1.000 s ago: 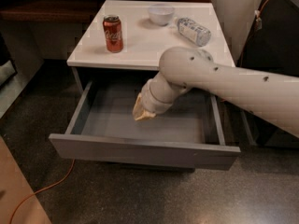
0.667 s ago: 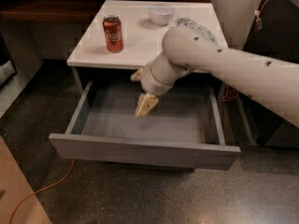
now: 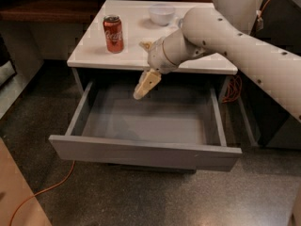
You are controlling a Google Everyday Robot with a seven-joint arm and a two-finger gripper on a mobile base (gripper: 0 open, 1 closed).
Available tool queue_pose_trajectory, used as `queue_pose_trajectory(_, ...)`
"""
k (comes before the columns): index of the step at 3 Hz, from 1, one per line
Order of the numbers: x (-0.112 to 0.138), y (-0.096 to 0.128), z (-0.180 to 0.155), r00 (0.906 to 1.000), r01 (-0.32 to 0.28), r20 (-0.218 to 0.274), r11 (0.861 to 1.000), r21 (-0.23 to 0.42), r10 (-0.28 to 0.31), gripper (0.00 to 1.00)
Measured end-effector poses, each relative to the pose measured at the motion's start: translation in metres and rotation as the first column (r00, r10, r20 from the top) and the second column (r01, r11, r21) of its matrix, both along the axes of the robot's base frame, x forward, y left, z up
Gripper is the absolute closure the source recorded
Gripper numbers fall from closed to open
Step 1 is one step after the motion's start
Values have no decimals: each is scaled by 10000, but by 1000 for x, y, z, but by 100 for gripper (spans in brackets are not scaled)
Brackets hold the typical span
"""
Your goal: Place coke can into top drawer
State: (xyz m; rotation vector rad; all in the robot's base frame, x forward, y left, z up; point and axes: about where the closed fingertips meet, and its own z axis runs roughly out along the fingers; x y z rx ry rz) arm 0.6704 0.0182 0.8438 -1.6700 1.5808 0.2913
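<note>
The coke can, red with white script and a silver top, stands upright on the white cabinet top, near its left side. The top drawer is pulled wide open below, and its grey inside holds nothing. My gripper hangs at the cabinet's front edge, above the back of the drawer and to the right of the can, apart from it. It is open and empty. One finger points down into the drawer space and the other sits at tabletop height.
A white bowl stands at the back of the cabinet top. My arm crosses the right half of the top and hides what lies there. An orange cable runs over the floor at front left. Dark furniture stands to the right.
My gripper has risen out of the drawer to the cabinet's front edge and moved toward the tabletop. The can and the drawer have not moved.
</note>
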Motion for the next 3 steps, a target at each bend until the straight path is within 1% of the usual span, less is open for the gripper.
queue_pose_trajectory(1,5,2,11,10000,95,-20,9991,411,-94,0)
queue_pose_trajectory(2,9,5,4,9945,645,-895,9912,1154,-543,0)
queue_pose_trajectory(3,25,-5,8,9668,1979,-2076,9505,2396,-1490,0)
